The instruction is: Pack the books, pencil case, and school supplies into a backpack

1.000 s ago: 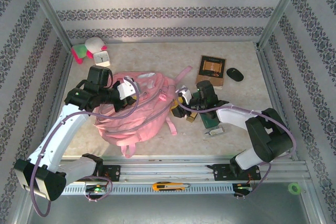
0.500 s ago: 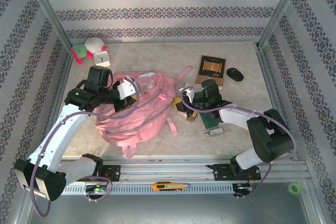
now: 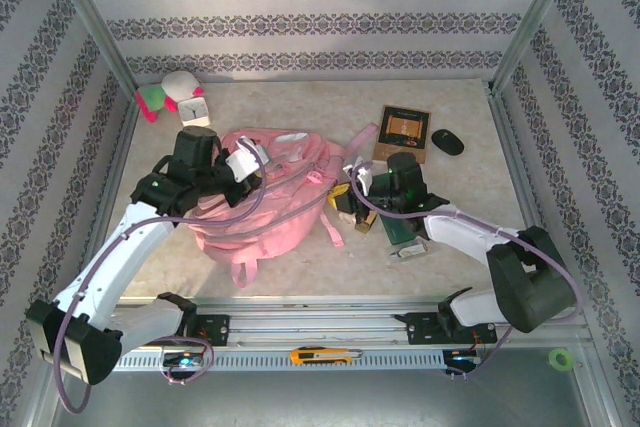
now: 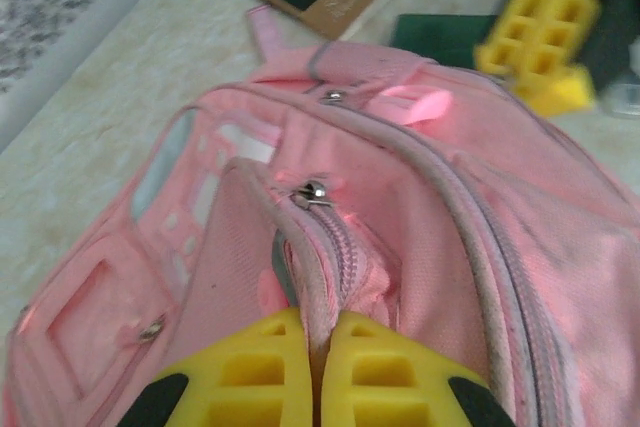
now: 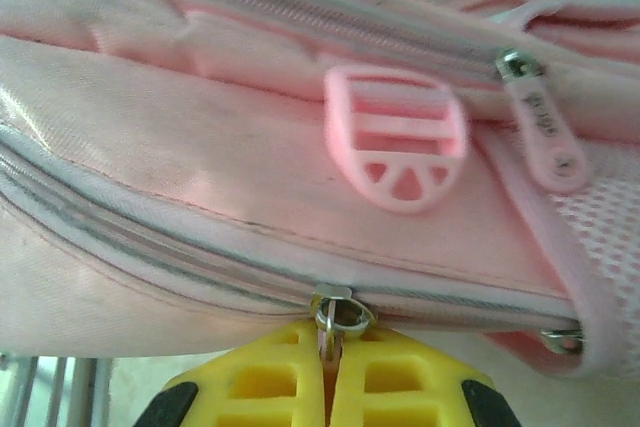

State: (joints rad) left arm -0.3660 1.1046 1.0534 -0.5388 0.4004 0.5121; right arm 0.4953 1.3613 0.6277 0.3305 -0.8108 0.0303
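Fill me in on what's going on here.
Both arms are working on the pink backpack. The left gripper pinches a fold at its zip edge, while the right gripper is shut on a zipper pull. The book, pencil case and small gold boxes lie on the table, not yet packed.

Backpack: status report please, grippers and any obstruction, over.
Left gripper shut on backpack zip seam. Right gripper shut on zipper pull. Book on table, not packed. Nothing seen across the zip track.
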